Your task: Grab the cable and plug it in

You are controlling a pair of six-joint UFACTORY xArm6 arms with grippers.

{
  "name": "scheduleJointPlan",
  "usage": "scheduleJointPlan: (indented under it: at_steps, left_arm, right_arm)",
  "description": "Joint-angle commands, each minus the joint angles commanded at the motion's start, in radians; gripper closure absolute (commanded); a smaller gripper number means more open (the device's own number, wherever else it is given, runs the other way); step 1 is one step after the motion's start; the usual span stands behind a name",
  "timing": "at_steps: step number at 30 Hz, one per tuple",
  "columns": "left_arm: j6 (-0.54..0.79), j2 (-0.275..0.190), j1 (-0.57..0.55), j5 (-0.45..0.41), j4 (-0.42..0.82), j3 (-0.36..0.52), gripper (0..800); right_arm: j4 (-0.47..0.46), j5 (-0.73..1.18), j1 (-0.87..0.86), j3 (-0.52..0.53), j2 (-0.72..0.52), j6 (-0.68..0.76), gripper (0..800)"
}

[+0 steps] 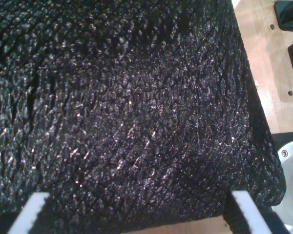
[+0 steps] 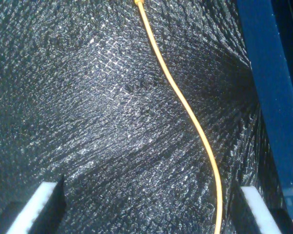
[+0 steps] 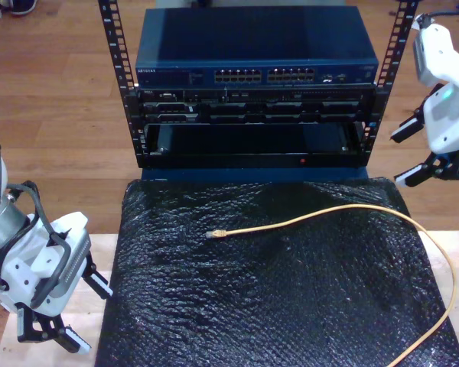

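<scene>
Yellow cable lying loose on the black mat in front of the rack; plug end resting near the mat's middle, toward the exterior view's left; cord running from there toward the exterior view's right, curving round by the mat's right edge and down to the picture's bottom edge. Seen from the second wrist view, same cable snaking across the mat, passing close by one white fingertip but touched by neither.

My second gripper at the exterior view's right, raised above the mat's far corner beside the rack's post; jaws spread wide apart, nothing between them.

My first gripper at the exterior view's lower left, just off the mat's edge; jaws likewise wide apart and holding nothing; in the first wrist view, white fingertips over the mat, pale wooden surface beyond its edge.

Blue switch on top of the rack, a row of ports along its front.
</scene>
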Motion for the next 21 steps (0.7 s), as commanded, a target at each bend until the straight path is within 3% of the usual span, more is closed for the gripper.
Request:
scheduleJointPlan:
  at_steps: [21]
  left_arm:
    - [-0.002,0.002,0.002,0.002,0.0,0.002,1]
  right_arm:
    - [-0.261,-0.18,0.318,-0.008,0.1,0.169,7]
